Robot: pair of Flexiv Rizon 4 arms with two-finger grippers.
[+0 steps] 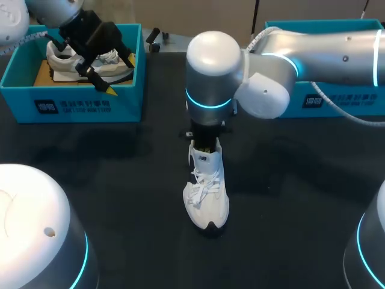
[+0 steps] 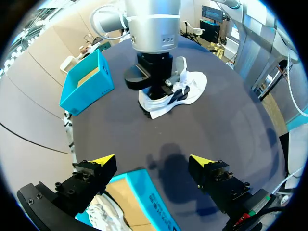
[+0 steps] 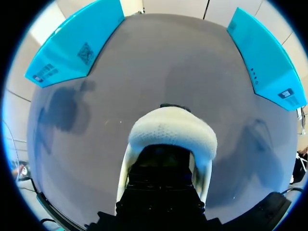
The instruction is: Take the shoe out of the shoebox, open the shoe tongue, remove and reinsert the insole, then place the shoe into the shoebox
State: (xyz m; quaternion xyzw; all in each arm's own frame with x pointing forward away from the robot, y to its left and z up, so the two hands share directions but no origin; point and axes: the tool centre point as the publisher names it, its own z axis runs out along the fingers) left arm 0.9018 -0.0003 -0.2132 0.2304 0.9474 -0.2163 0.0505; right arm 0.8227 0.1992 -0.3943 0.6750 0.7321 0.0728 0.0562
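Your right gripper [image 1: 206,147] is sunk into the collar of the shoe [image 1: 207,192], and its own view shows only dark housing there. It is shut, but you cannot tell whether it is clamped on anything thin. The insole is hidden too.

The shoe stands on its sole in the middle of the table [image 1: 120,180], heel under the wrist and toe toward you, laces loose.

Expect it to be light and soft. The mesh upper and tongue will probably fold under pressure, and the sole is likely the only stiff part. With nothing pinning it, a pull on the insole may well lift the whole shoe. The heel counter or sole edge looks like the firmest place to take hold. The tongue should be taken near its top edge, clear of the laces.

Your right arm comes in from the right, its bulky elbow above the shoe and its wrist pointing straight down.

Your left gripper [image 2: 153,161] is spread wide and holds nothing. It hangs tilted over the near corner of the left box [image 1: 78,108], where another shoe [image 1: 63,60] lies. The right box [image 1: 337,99] sits behind your right arm, well apart from the shoe.
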